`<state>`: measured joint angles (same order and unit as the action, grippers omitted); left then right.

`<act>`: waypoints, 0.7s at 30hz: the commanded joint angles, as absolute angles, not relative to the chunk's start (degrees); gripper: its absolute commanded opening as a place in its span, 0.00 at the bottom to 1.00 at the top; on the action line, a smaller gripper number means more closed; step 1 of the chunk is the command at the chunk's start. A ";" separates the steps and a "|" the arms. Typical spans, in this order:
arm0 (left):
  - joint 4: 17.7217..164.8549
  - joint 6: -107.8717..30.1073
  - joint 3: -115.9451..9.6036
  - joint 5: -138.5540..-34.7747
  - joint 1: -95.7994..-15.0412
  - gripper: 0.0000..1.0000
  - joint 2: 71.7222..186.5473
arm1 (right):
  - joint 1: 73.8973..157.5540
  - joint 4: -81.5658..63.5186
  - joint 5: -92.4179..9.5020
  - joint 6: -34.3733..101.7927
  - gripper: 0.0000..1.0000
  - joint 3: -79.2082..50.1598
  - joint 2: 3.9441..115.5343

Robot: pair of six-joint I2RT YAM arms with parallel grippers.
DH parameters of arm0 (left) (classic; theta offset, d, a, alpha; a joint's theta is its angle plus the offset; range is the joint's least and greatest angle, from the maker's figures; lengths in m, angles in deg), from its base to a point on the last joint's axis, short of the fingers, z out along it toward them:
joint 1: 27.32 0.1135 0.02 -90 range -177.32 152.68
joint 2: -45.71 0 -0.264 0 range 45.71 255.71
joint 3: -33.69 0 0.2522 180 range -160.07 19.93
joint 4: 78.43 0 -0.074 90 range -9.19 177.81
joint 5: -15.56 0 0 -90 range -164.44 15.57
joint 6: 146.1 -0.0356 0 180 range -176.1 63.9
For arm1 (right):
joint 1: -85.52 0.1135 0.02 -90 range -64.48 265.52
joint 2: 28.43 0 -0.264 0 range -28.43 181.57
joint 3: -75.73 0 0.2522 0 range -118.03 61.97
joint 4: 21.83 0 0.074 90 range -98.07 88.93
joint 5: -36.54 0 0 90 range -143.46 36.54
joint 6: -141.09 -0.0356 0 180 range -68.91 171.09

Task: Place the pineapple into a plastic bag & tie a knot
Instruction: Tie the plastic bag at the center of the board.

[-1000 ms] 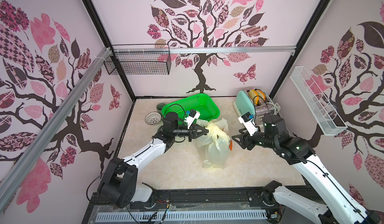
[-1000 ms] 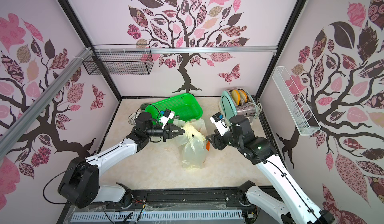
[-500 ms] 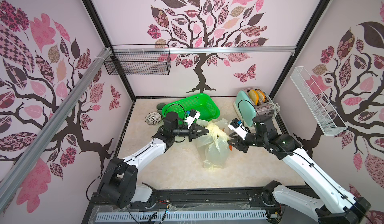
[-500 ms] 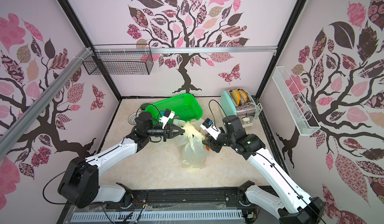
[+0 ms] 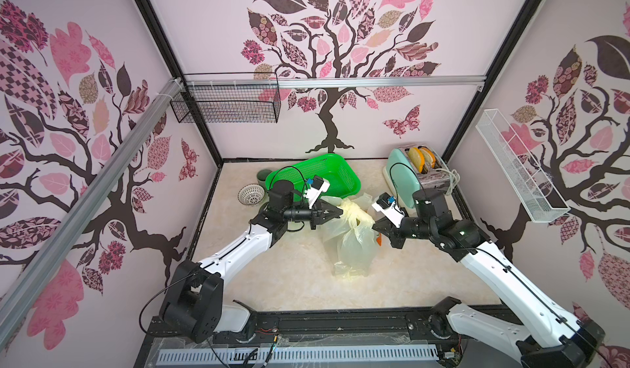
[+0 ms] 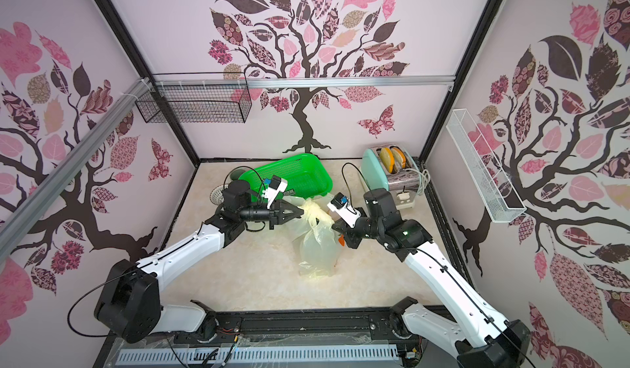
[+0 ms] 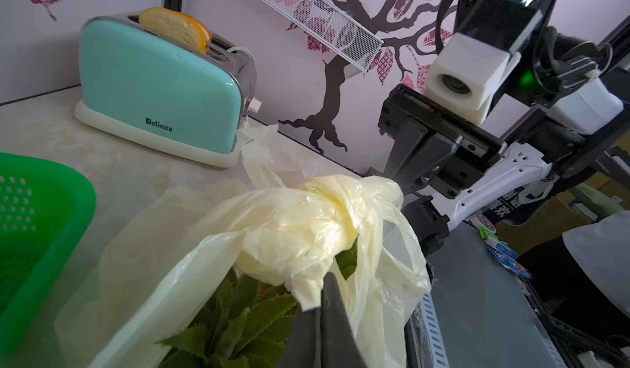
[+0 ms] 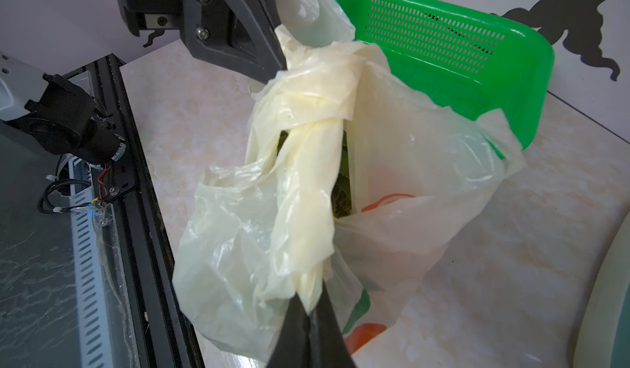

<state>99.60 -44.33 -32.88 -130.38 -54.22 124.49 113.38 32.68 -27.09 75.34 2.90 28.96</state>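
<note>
Two robot arms hold a pale-yellow plastic bag point(image 5: 351, 243) upright near the middle of a marble-patterned table point(image 5: 279, 274). The left gripper point(image 7: 322, 291) is pressed together on one bunched handle of the bag. The right gripper point(image 8: 308, 301) is pinching the other handle, a twisted strip of film. Between the two, the handles wrap around each other in a loose knot above the bag's mouth. The pineapple point(image 7: 231, 318) sits inside the bag, its spiky green leaves showing through the opening beneath the knot. A green basket point(image 5: 327, 175) stands just behind the bag. A mint-green toaster point(image 5: 402, 179) with bread point(image 5: 417, 158) in its slots stands at the back of the table on the right arm's side.
</note>
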 commanded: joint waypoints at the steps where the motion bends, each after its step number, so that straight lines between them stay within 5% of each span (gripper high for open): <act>1: 89.26 -51.00 -36.46 -125.50 -54.70 0.00 120.86 | 113.41 33.50 -29.28 73.50 0.00 2.35 27.14; 21: 49.79 -67.10 -54.47 -101.55 -61.44 0.00 116.69 | 113.49 35.09 -37.10 71.92 0.05 0.71 26.44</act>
<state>57.28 -64.18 -51.09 -107.01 -61.36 118.70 113.80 32.57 -34.87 72.33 2.72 27.23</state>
